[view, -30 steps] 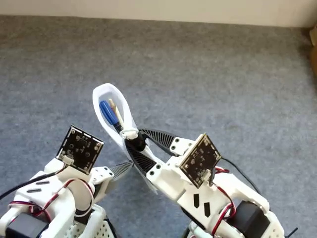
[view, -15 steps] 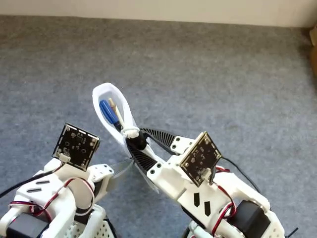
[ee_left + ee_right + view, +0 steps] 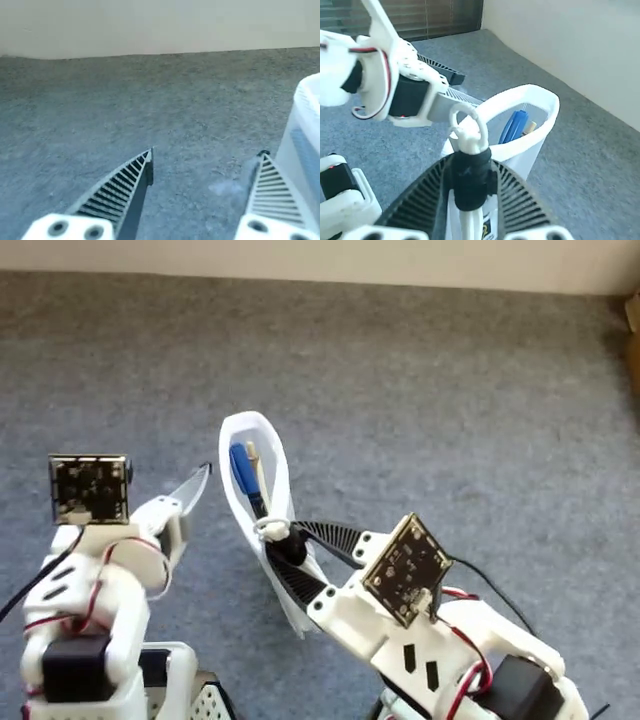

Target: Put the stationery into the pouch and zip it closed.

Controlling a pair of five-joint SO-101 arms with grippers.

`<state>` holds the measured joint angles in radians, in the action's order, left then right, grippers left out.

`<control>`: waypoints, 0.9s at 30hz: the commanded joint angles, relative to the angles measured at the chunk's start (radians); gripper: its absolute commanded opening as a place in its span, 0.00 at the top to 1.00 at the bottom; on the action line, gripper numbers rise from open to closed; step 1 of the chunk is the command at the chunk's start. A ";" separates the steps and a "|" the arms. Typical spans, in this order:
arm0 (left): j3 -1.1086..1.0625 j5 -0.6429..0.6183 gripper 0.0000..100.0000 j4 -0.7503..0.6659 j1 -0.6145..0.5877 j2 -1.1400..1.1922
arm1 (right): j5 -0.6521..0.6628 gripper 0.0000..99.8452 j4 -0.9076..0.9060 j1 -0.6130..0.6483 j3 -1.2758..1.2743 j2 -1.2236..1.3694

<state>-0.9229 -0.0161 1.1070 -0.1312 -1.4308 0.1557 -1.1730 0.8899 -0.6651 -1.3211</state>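
1. Right wrist view: the right claw is clamped shut on the black zipper pull of the white pouch, one ribbed finger pressing on each side.
2. A white ring stands on the zipper pull just past the claw's fingertips.
3. Beyond the ring, farther out from the right claw, the pouch's mouth gapes open in a wide loop; this part is not zipped.
4. A blue pen lies inside the pouch, a short way ahead of the right claw's tips and in line with them.
5. A thin tan piece of stationery sits touching the pen, on the pen's side away from the left arm; I cannot tell what kind it is.
6. The closed part of the pouch runs back under the right claw, between and below its fingers.
7. The left claw is spread open with nothing between its fingers, only grey carpet seen through the gap.
8. The pouch's wall stands just outside the left claw's finger that is nearer the right claw; from the high view a narrow gap separates them.
9. The left claw's tips sit alongside the pouch's open mouth, about level with the pen, and ahead of the right claw's tips.
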 commanded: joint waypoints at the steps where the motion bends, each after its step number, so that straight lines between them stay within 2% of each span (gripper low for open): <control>1: -0.028 -0.061 0.70 -0.115 0.087 -0.001 | 0.052 1.00 -0.085 -0.016 0.022 0.041; 11: -0.028 -0.080 0.70 -0.132 0.374 0.001 | 0.063 1.00 -0.206 -0.016 0.024 0.041; 17: -0.018 -0.077 0.70 -0.126 0.403 -0.001 | 0.063 1.00 -0.206 -0.016 0.018 0.041; 21: 0.090 -0.008 0.70 0.055 0.410 -0.001 | 0.063 1.00 -0.206 -0.018 0.018 0.041; 27: 0.300 -0.012 0.69 0.298 0.412 -0.001 | 0.057 1.00 -0.150 -0.082 0.018 0.041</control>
<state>-0.7388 -0.0330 1.3157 0.2386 -1.4308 0.2018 -1.3418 0.8654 -0.6252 -1.3226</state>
